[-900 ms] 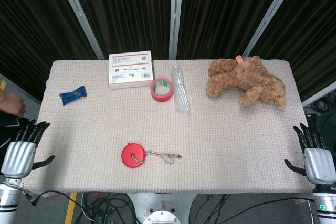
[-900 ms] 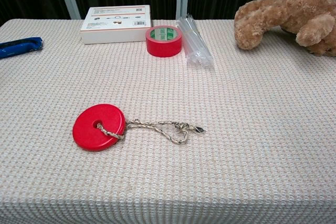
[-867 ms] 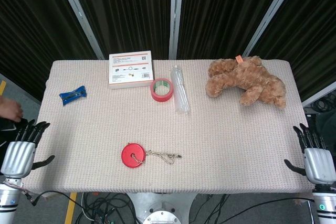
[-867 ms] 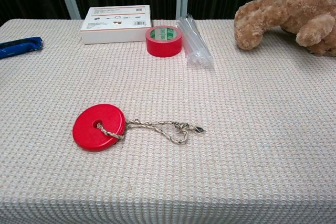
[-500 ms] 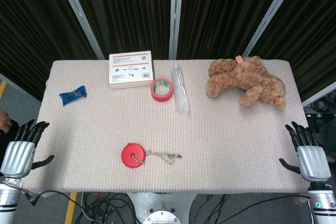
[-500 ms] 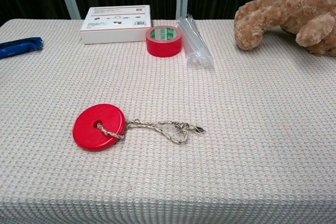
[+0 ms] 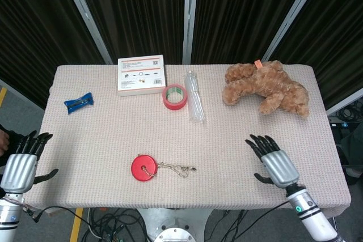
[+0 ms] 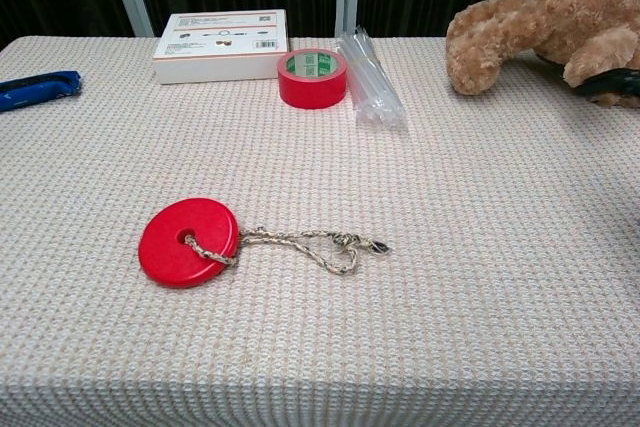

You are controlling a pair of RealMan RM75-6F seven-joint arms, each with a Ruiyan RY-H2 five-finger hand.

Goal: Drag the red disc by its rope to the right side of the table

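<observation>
The red disc lies flat near the table's front left of centre. Its short beige rope trails to the right and ends in a small knot. My right hand hovers over the table's right front with fingers spread, well to the right of the rope's end and holding nothing. In the chest view only its dark fingertips show at the right edge. My left hand stays off the table's left edge, fingers apart and empty.
Along the back stand a white box, a red tape roll, a bundle of clear plastic tubes and a brown teddy bear. A blue packet lies at the far left.
My right hand has swung from beyond the table's right edge to the left, over the table surface. The disc, rope and left hand have not moved.
</observation>
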